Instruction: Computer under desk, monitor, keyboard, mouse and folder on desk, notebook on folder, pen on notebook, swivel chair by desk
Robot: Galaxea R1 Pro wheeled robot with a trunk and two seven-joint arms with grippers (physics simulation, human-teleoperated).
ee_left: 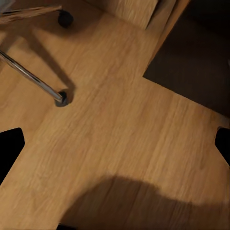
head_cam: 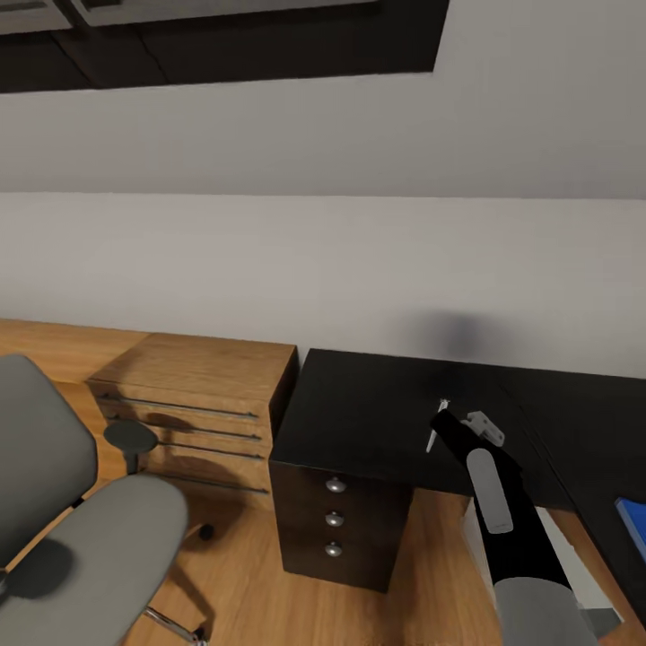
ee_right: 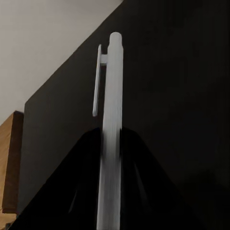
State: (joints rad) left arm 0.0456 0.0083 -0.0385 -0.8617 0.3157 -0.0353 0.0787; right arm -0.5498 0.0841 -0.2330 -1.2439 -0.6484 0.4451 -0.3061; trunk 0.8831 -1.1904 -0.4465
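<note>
My right gripper is shut on the pen, a thin pale stick held just above the black top of the desk. The right wrist view shows the pen rising between the dark fingers, its clip facing the wall. A corner of the blue folder lies on the desk at the far right. The grey swivel chair stands at the lower left, on the floor beside the desk. My left gripper hangs open over the wood floor, near the chair's metal spokes.
The black three-drawer unit sits under the desk's left end. Low wooden shelving stands between it and the chair, against the white wall. A black-framed skylight is overhead. Light wood floor lies open in front of the drawers.
</note>
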